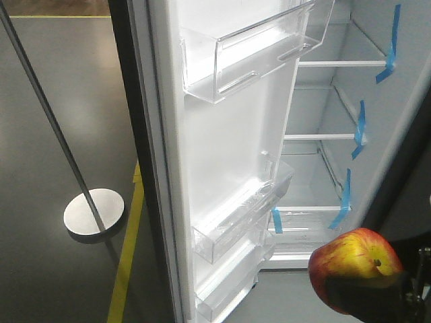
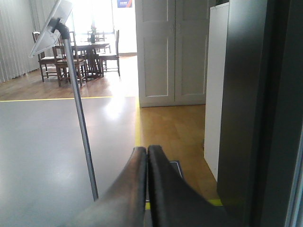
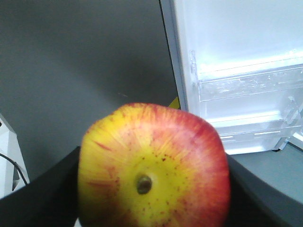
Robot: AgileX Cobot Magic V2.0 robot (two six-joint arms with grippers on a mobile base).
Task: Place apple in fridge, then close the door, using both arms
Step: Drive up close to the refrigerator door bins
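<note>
While right hand [image 1: 369, 297] grips the apple [image 3: 154, 165], stem dimple [image 3: 144, 184] facing its wrist, left hand [image 2: 147, 156] clenched.

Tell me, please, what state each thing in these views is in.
door, open, white inner face showing.
door bins, in place, empty as far as visible.
fridge, open, visible shelves bare.
apple, gripped, outside the fridge.
right gripper, shut on the apple.
left gripper, shut, holding nothing.

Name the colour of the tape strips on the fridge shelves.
Blue tape strips, clearest in the exterior front-facing view.
</note>
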